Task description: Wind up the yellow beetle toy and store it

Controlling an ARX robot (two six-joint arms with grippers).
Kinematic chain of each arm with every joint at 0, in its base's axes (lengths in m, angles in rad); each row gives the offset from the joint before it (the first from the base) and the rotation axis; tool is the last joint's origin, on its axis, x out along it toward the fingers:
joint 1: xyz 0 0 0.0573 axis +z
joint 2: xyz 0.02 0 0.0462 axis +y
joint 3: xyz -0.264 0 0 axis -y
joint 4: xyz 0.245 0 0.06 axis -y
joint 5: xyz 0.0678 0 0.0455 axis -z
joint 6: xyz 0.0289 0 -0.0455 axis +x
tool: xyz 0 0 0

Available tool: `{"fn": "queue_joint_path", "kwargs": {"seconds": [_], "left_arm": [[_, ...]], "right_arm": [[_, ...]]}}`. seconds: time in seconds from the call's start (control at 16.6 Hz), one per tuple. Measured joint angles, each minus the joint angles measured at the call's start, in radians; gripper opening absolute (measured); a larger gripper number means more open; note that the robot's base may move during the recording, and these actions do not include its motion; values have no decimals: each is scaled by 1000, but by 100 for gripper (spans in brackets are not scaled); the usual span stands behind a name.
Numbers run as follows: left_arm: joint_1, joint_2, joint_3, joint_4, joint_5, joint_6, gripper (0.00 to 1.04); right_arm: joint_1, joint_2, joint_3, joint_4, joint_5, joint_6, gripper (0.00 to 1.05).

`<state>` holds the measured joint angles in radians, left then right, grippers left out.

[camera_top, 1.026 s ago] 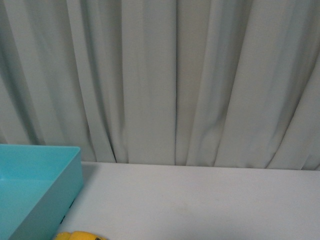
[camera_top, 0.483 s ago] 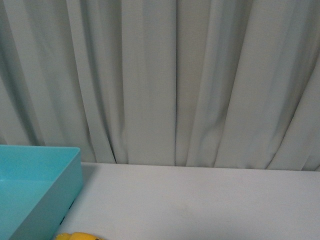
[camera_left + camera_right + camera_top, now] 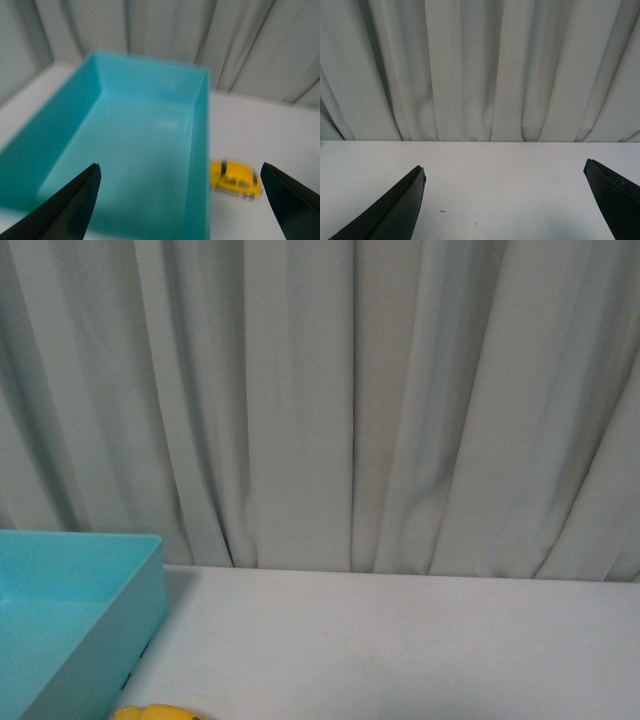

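Note:
The yellow beetle toy (image 3: 236,179) stands on the white table beside the outer wall of a turquoise box (image 3: 199,150). In the front view only the top of the yellow beetle toy (image 3: 158,712) shows at the bottom edge, next to the turquoise box (image 3: 140,610). My left gripper (image 3: 180,200) is open above the box's near end, with the box wall and the toy between its black fingers (image 3: 75,205) and nothing held. My right gripper (image 3: 505,200) is open over bare table, holding nothing.
The turquoise box has nothing inside it. A pale pleated curtain (image 3: 350,400) hangs behind the table's far edge. The white table (image 3: 400,650) stretches to the right of the toy. Two tiny dark specks (image 3: 442,211) lie on the table in the right wrist view.

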<state>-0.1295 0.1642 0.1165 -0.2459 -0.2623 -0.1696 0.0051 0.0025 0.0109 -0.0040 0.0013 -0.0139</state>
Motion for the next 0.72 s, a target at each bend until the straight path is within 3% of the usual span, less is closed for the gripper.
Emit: {"fn": "queue_joint_path", "kwargs": {"seconds": [0.06, 0.18, 0.48, 0.72], "left_arm": [[-27, 74, 32, 9, -81, -101, 98], [26, 110, 52, 92, -103, -172, 98], [189, 382, 91, 393, 114, -89, 98], [271, 739, 244, 602, 310, 122, 98]], "right_arm": [[0, 0, 0, 1, -3, 0, 98], [-1, 0, 0, 0, -1, 0, 98], [-1, 0, 0, 0, -1, 0, 98], [-1, 0, 0, 0, 0, 0, 98]]}}
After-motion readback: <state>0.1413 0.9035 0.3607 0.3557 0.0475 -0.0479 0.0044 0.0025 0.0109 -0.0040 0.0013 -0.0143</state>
